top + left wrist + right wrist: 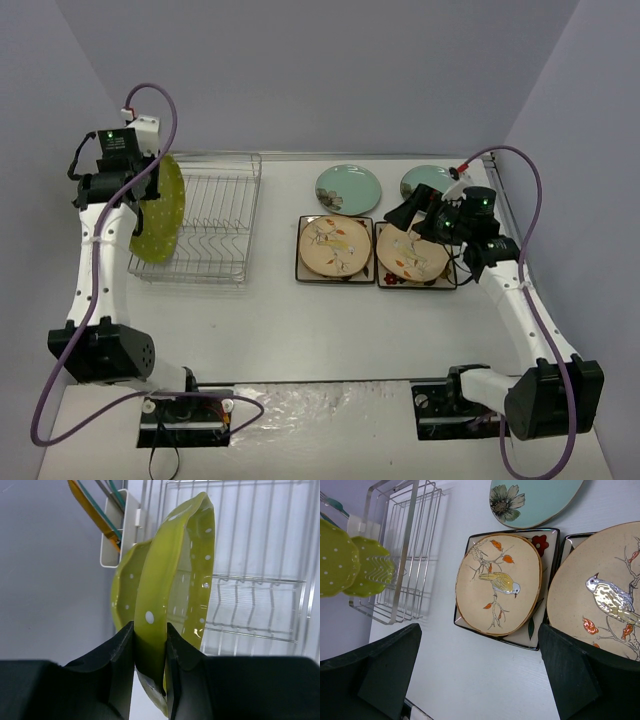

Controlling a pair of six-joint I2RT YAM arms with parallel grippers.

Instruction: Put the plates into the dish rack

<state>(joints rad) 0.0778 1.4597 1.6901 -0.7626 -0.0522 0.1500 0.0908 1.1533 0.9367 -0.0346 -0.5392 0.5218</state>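
Note:
My left gripper (148, 188) is shut on the rim of a lime-green white-dotted plate (160, 212) and holds it on edge at the left end of the dish rack (215, 215). In the left wrist view the jaws (150, 632) clamp that plate (172, 555), and a second lime-green plate (125, 587) stands just behind it. My right gripper (414, 214) is open and empty above a cream floral plate (410, 254). In the right wrist view (480, 665) its fingers straddle bare table.
Two cream bird plates (497, 585) (605, 595) lie on square dark-rimmed plates (335, 277) (440, 281). Two pale teal plates (348, 188) (422, 180) lie behind them. A white utensil holder (116, 535) with utensils hangs on the rack's end. Grey walls close in on both sides.

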